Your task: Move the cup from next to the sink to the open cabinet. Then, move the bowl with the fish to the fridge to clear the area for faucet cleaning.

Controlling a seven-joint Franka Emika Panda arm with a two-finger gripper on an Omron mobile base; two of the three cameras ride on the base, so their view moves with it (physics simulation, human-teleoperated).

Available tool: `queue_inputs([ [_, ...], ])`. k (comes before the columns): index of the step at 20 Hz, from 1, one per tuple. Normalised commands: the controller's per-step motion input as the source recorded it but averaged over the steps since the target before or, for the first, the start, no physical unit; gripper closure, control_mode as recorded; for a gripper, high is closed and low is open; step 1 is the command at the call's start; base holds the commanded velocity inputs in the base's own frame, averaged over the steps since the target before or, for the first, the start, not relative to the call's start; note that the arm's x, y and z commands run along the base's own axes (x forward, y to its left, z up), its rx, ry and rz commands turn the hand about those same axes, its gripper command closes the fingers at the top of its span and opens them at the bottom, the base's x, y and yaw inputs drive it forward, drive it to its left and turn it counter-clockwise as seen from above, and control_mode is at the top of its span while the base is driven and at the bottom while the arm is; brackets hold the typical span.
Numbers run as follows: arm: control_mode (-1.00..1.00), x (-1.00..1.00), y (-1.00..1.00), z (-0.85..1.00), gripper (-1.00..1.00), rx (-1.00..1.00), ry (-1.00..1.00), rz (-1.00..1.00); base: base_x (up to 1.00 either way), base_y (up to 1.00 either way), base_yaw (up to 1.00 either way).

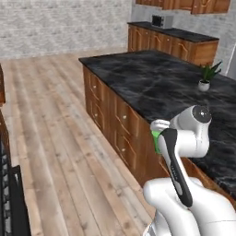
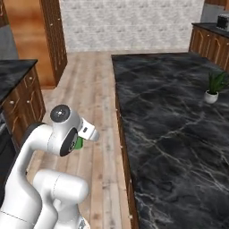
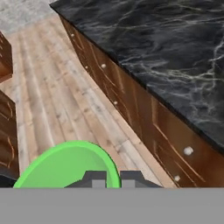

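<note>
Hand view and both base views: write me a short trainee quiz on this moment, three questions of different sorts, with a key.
1. True or false: the gripper is shut on the cup.
2. Multiple choice: the potted plant stands on
A. the wooden floor
B. the black marble island counter
C. the far counter beside the microwave
3. Fill in: in the hand view, the rim of the cup seen just behind the fingertips is coloured ____.

Key
1. True: the dark fingertips sit close together at the cup's rim, and the cup rides at the hand above the floor, beside the island.
2. B.
3. Green.
</note>
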Motion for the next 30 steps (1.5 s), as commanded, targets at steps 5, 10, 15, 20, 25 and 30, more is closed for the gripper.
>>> queue_inputs([
  [5,1.00,0.00,0.00,0.00,1.00,0.00,0.00,0.00,1.00,0.14,0.00],
  [10,1.00,0.00,0.00,0.00,1.00,0.00,0.00,0.00,1.00,0.28,0.00],
  [15,1.00,0.00,0.00,0.00,1.00,0.00,0.00,0.00,1.00,0.42,0.00],
  [20,1.00,0.00,0.00,0.00,1.00,0.00,0.00,0.00,1.00,0.47,0.00],
  [25,1.00,0.00,0.00,0.00,1.00,0.00,0.00,0.00,1.00,0.49,0.00],
  [30,1.00,0.00,0.00,0.00,1.00,0.00,0.00,0.00,1.00,0.51,0.00],
])
